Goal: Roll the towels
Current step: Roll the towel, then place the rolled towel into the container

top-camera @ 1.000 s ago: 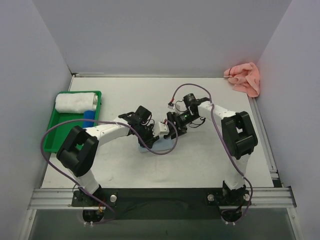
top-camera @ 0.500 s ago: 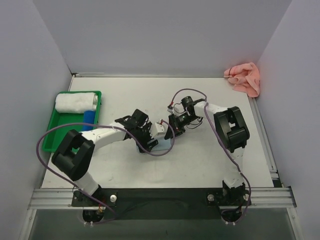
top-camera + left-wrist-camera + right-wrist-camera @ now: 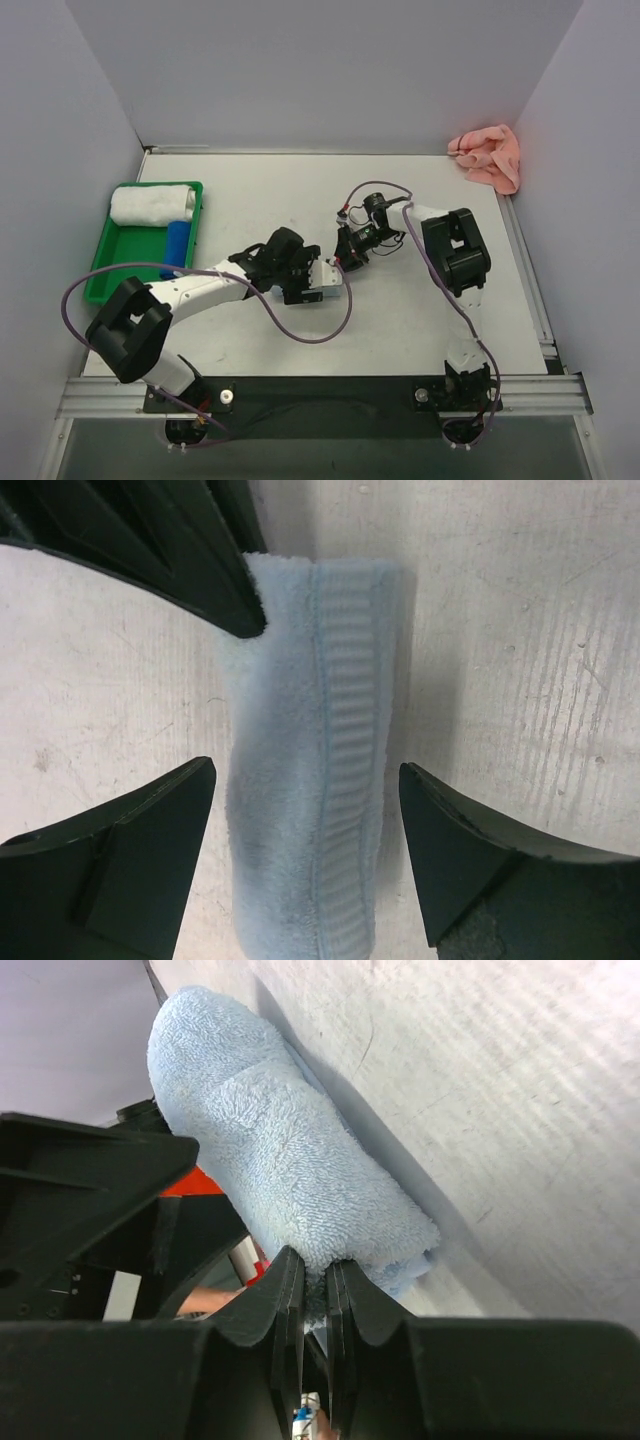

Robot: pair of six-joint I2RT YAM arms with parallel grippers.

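Observation:
The light blue towel (image 3: 310,760) lies on the table as a rolled cylinder. My left gripper (image 3: 305,768) straddles it, open, with a gap on each side of the roll. My right gripper (image 3: 315,1270) is shut on the right end of the light blue towel (image 3: 280,1150). In the top view both grippers meet mid-table, left gripper (image 3: 322,277) and right gripper (image 3: 347,258), and they hide most of the roll. The salmon pink towel (image 3: 487,158) sits crumpled in the back right corner, far from both grippers.
A green tray (image 3: 105,270) stands at the left edge, holding a white rolled towel (image 3: 150,204) and a dark blue roll (image 3: 177,242). Grey walls close the table on three sides. A purple cable (image 3: 300,335) loops from the left arm over the table.
My right gripper has shut on the end of the light blue roll. My left gripper has opened wide and swung round to straddle the roll from the near side.

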